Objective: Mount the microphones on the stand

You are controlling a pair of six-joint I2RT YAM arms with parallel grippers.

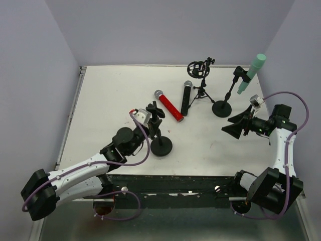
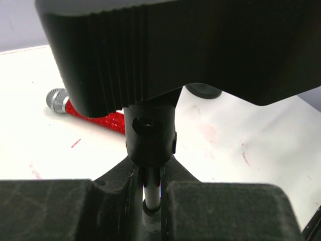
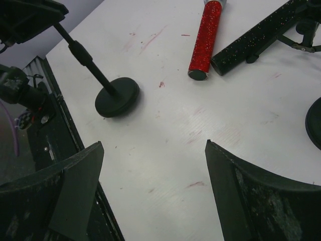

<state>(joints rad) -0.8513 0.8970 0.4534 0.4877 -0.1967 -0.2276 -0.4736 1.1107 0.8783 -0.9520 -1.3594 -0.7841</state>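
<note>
Left hand (image 1: 154, 115) clamps stand (image 1: 161, 146) near table's (image 1: 100, 110) front edge.

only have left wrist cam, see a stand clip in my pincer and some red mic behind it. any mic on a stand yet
Observer: Yes, the mint-green microphone sits in the clip of the far right stand.
Operator: where's the black one
Observer: The black microphone lies flat on the table beside the red microphone.
Operator: right pincer free
Observer: The right pincer is open and empty, hovering near that right stand's base.
</note>
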